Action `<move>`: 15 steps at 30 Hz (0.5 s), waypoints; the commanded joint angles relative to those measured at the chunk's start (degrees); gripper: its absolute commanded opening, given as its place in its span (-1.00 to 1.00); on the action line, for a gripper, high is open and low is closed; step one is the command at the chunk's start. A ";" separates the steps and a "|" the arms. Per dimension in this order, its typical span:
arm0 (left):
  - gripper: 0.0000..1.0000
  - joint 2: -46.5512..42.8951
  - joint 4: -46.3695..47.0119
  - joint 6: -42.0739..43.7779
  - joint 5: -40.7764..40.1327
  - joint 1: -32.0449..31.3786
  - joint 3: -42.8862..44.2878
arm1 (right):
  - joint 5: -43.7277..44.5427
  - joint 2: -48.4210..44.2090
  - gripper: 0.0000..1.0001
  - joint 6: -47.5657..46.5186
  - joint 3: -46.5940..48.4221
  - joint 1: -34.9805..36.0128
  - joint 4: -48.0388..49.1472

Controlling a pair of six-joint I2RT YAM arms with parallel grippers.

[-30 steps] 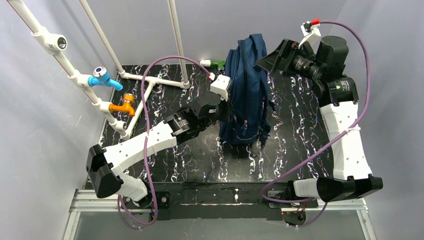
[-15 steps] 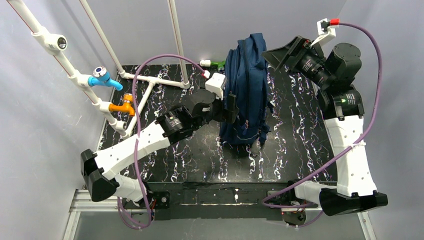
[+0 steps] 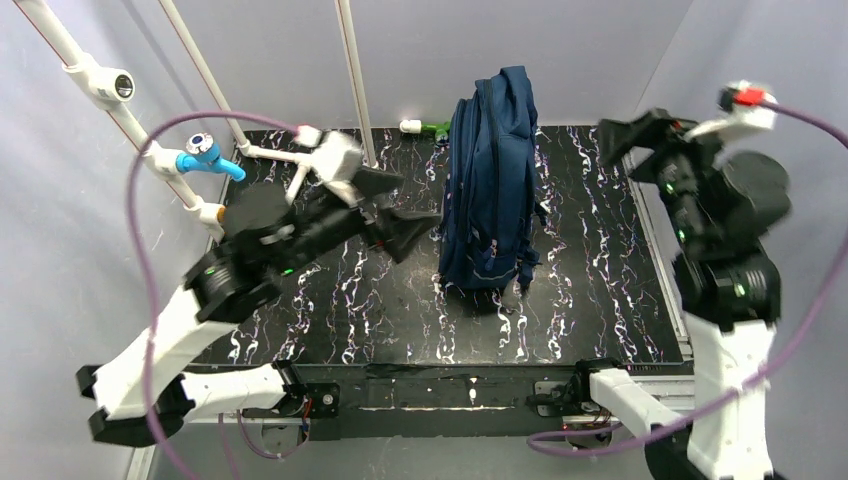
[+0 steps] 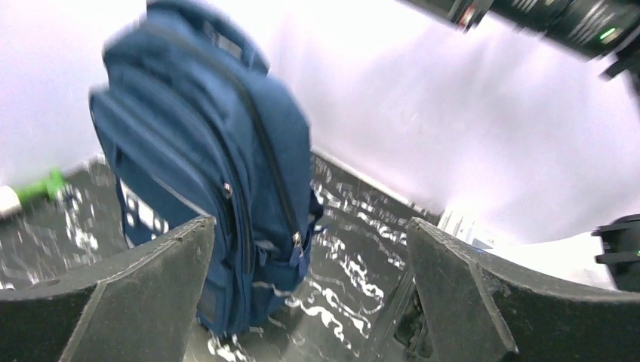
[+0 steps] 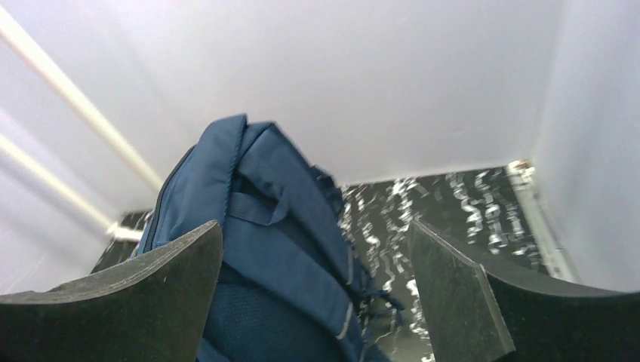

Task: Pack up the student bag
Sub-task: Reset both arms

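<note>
The left fingers (image 4: 143, 294) are being drawn away from the student bag (image 3: 495, 190). A second ago they were at its left side, and now they are being carried off to the left of it and lifted above the bench (image 3: 400, 310), with a gap opened between them and the fabric. The right fingers (image 5: 460, 302) are being withdrawn from beside the bag's top. They are being swung out to the right of the bag and raised, well apart from it.

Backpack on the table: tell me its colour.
The backpack is navy blue; the top external view shows it best.
</note>
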 commanded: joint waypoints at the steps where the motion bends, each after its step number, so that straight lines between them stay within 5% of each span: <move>1: 0.96 -9.49 3.44 11.00 7.60 0.26 3.12 | 13.65 -8.15 0.97 -4.86 -2.61 -0.09 1.39; 15: 0.96 -23.08 10.69 24.74 12.76 0.25 2.53 | 20.52 -14.46 0.97 -7.85 1.01 -0.09 3.59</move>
